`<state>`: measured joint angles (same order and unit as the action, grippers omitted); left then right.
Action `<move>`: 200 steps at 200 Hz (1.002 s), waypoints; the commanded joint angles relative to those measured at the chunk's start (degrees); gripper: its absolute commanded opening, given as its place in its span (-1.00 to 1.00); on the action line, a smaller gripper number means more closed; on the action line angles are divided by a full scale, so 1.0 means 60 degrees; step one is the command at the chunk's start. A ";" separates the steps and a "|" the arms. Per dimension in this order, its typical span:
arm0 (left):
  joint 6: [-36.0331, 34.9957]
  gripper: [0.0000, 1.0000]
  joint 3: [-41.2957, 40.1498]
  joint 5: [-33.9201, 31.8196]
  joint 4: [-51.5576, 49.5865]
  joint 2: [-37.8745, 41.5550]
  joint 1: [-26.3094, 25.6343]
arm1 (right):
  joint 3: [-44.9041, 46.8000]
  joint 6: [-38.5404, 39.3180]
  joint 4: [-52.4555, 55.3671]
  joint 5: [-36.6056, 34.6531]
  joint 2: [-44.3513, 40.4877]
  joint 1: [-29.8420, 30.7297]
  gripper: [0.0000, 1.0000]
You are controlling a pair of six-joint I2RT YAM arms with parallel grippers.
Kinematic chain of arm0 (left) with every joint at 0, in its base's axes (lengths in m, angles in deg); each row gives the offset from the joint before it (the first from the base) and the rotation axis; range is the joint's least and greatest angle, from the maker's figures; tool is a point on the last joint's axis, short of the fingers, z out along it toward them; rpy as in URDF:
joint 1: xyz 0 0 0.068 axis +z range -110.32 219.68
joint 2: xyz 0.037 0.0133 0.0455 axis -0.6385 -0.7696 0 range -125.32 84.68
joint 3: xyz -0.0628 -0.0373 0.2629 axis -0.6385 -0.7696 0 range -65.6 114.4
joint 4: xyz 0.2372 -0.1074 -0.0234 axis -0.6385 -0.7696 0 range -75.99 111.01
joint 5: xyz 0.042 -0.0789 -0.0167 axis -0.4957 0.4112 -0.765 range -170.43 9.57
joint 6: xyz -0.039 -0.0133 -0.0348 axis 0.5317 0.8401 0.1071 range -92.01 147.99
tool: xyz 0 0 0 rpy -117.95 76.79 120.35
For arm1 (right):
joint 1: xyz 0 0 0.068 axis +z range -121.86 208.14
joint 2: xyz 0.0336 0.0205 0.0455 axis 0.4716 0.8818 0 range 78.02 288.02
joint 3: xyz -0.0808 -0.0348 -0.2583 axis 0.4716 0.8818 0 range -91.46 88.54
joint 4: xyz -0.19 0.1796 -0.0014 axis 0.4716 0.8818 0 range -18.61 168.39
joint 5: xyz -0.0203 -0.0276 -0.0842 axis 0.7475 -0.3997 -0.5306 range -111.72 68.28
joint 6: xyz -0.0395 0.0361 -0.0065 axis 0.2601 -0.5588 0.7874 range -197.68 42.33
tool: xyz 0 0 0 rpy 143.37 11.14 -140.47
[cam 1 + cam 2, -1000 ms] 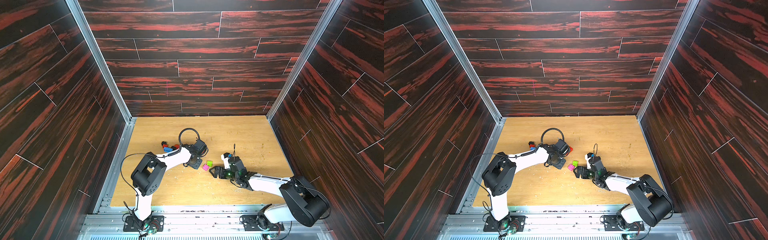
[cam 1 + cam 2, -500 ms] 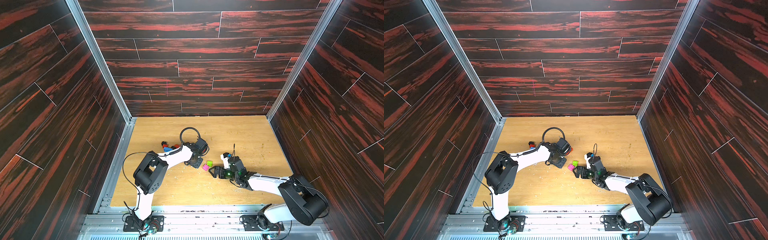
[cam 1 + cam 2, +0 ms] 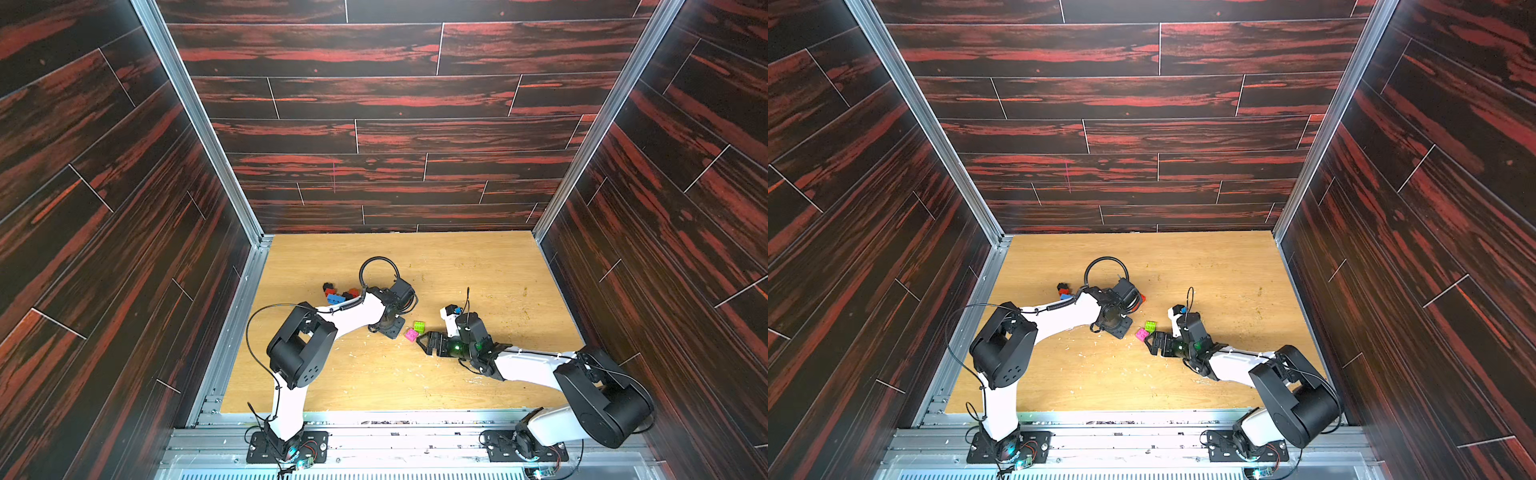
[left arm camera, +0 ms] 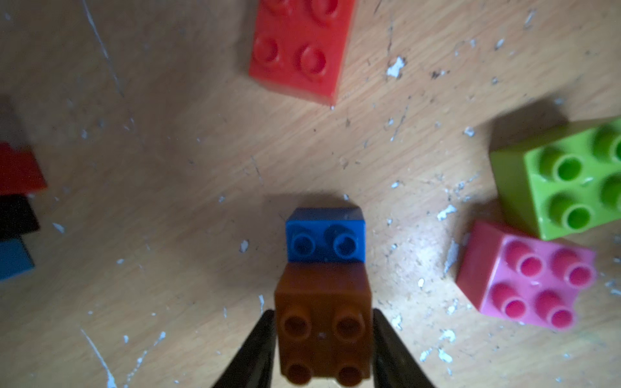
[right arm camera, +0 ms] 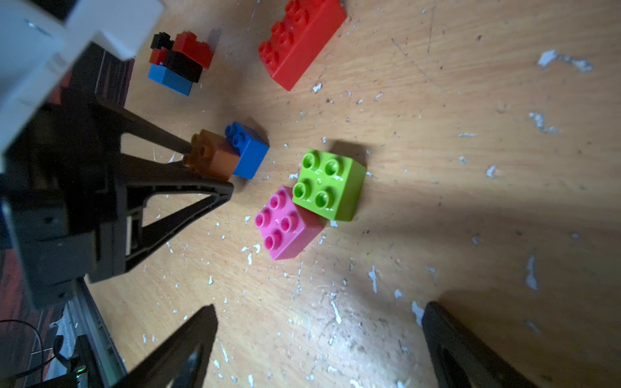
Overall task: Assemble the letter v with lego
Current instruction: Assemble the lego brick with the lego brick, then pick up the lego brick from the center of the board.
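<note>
My left gripper [image 4: 321, 313] has one finger on either side of the orange brick [image 4: 322, 339], close against its flanks. I cannot tell whether the fingers press the brick or merely stand beside it. The orange brick sits studs up on top of part of the blue brick [image 4: 325, 240]. Only two blue studs show in the left wrist view.

My right gripper [image 5: 319, 305] has its fingers spread wide with nothing between them. It is held low over the wood, just beside the pink brick [image 5: 285, 225].

Position of the remaining lego:
- The pink brick and the green brick [image 5: 327, 183] lie studs up, touching along one edge, between my two grippers.
- The long red brick [image 5: 300, 40] lies flat, farther back, apart from the others.
- A small cluster [image 5: 178, 62] of black, red and blue bricks sits beside my left arm, well apart from the pink and green pair.

In both top views my left wrist covers the orange and blue bricks — they show only in the wrist views.
</note>
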<state>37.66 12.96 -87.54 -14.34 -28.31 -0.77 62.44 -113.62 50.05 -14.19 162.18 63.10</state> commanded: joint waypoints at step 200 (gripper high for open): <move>-0.0425 0.01 -0.4018 0.0194 0.5438 0.0940 0.0135 | 0.0264 -0.0164 0.0842 0.0122 0.0197 -0.0015 0.97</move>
<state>35.93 -9.18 -87.46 19.52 -21.34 -0.33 62.44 -113.66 49.89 -13.98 162.27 63.10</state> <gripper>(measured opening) 0.513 0.984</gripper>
